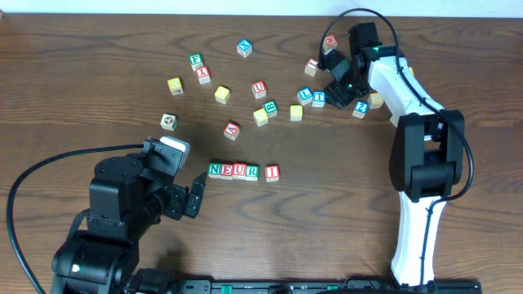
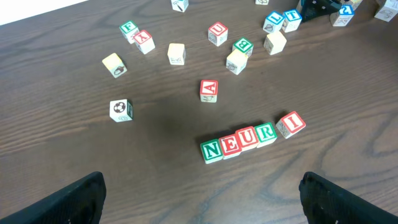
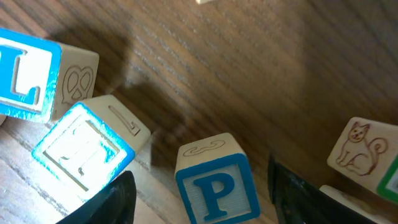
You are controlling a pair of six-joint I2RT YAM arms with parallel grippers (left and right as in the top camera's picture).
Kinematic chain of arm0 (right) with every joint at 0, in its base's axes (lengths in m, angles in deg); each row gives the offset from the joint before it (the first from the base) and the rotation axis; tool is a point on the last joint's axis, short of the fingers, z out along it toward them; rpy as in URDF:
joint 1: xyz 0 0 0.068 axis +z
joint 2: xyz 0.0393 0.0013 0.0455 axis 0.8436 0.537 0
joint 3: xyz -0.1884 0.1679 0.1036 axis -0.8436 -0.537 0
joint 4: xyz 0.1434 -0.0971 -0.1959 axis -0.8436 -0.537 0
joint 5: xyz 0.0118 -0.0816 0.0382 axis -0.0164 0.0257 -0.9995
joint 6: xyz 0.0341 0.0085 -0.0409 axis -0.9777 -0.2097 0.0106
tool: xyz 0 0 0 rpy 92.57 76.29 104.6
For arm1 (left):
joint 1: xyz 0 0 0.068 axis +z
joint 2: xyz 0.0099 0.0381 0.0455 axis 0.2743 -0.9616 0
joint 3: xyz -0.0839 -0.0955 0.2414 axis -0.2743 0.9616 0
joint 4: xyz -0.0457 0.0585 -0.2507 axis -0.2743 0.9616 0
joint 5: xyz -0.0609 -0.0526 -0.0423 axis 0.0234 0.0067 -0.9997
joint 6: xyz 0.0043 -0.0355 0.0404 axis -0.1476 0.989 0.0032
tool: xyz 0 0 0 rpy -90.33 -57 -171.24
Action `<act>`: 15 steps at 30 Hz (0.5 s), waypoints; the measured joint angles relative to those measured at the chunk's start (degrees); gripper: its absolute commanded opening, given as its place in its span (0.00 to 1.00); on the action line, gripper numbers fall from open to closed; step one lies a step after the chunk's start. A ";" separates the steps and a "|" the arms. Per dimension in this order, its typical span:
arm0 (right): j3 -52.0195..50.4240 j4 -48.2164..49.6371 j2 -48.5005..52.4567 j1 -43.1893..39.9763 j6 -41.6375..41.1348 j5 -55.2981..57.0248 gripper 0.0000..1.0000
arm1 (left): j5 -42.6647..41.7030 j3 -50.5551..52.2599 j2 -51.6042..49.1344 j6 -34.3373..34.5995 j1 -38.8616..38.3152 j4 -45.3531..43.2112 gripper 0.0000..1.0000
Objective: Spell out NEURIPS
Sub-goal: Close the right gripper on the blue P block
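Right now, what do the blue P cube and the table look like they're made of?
The P cube looks like pale bare wood: a drawing engraved on its plain top, blue paint on the letter face. The table shows dark matte grain: wood or laminate, I cannot tell which.

NEUR row, I cube just right (small gap), P cube well apart

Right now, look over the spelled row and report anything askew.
The I cube at the row's right end is twisted out of line and does not sit flush against its neighbour. The N-E-U-R cubes sit straight, side by side.
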 measured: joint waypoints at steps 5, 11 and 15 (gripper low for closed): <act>0.00 1.20 0.00 0.00 -0.42 0.37 0.54 | 0.00 0.00 0.00 0.00 0.00 0.00 0.98; 0.00 1.60 0.00 0.00 -1.64 0.61 0.46 | 0.00 0.00 0.00 -0.02 0.00 0.00 0.98; 0.00 1.64 0.00 0.00 -2.21 0.79 0.42 | 0.00 0.00 0.00 -0.02 0.00 0.00 0.98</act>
